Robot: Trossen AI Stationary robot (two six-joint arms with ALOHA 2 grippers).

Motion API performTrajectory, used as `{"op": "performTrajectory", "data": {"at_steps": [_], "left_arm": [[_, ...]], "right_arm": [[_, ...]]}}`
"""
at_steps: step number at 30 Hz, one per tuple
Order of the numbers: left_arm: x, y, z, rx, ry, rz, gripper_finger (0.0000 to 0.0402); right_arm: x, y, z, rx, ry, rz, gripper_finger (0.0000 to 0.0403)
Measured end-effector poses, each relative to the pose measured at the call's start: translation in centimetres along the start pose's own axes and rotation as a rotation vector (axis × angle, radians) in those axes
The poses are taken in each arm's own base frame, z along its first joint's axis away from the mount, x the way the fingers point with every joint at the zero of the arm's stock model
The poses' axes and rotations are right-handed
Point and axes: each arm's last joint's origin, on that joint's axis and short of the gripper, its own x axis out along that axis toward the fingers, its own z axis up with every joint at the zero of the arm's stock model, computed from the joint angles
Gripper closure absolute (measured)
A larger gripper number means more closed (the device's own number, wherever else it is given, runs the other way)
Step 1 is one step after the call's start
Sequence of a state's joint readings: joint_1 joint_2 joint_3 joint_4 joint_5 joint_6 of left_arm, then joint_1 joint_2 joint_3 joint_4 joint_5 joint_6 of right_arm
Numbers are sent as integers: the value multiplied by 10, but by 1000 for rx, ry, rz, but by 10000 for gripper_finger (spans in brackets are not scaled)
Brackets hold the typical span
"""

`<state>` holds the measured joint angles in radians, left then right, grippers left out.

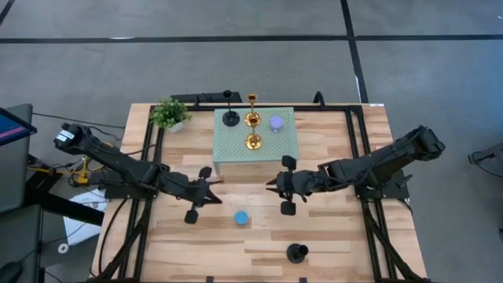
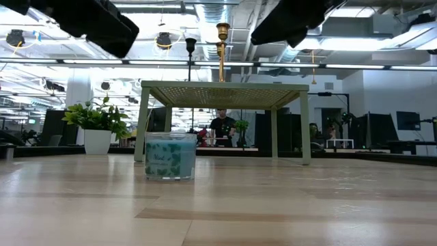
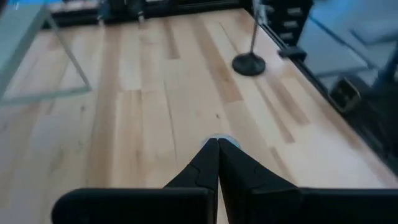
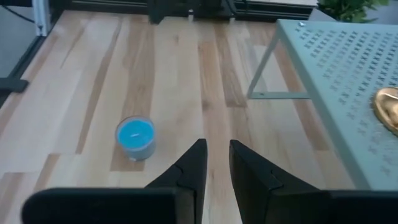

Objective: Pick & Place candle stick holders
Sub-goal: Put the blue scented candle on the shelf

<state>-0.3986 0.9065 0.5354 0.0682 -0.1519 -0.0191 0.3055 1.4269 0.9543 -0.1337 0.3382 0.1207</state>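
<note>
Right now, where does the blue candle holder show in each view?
High view: blue candle holder on bare wood, between the two grippers, nearer the table's front.
Low view: left of centre, before the mint-green stand.
Left wrist view: only a sliver above the shut fingertips.
Right wrist view: lower left.
Shared landmark: the stand.

A perforated stand (image 1: pixel 255 143) sits at the table's (image 1: pixel 346 236) far middle, with a potted plant (image 1: pixel 170 115) at its left. On the stand are four candle holders (image 1: pixel 253 119). A stubby holder (image 1: pixel 241 218) lies on the table nearer, left of centre; a stemmed holder (image 1: pixel 296 253) stands near the front edge.
</note>
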Motion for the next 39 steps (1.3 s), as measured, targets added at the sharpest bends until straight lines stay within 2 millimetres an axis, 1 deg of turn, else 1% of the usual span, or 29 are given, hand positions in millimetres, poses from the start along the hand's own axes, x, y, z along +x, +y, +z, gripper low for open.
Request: {"op": "performTrajectory", "data": {"at_steps": [4, 7, 14, 17, 22, 27, 29, 30, 33, 37, 39], "left_arm": [[15, 3, -2, -172, -16, 60, 394], [26, 2, -7, -231, 1, 65, 394], [45, -1, -25, -348, 105, 78, 388], [50, 2, -29, -426, 123, 98, 368], [54, 10, -32, -606, 124, 144, 316], [56, 12, -34, -700, 142, 110, 274], [57, 11, -34, -693, 152, 80, 263], [57, 9, -34, -661, 160, 56, 259], [56, 2, -34, -497, 171, 13, 246], [60, -6, -40, -256, 187, 41, 228], [65, -10, -46, -192, 217, 58, 221]], "right_arm": [[1, -4, 0, 6, 8, -13, 343], [1, -5, -3, -2, 33, -18, 343], [0, -3, -13, -40, 128, -21, 343], [-1, -3, -14, -45, 141, -22, 343], [-1, -3, -14, -47, 141, -23, 343], [-1, -4, -15, -51, 153, -24, 343], [-1, -4, -18, -63, 187, -28, 343], [-2, -5, -20, -70, 205, -31, 343], [-3, -6, -25, -88, 257, -37, 343], [-4, -7, -28, -95, 284, -42, 343], [-3, -7, -28, -95, 284, -43, 343]]}}
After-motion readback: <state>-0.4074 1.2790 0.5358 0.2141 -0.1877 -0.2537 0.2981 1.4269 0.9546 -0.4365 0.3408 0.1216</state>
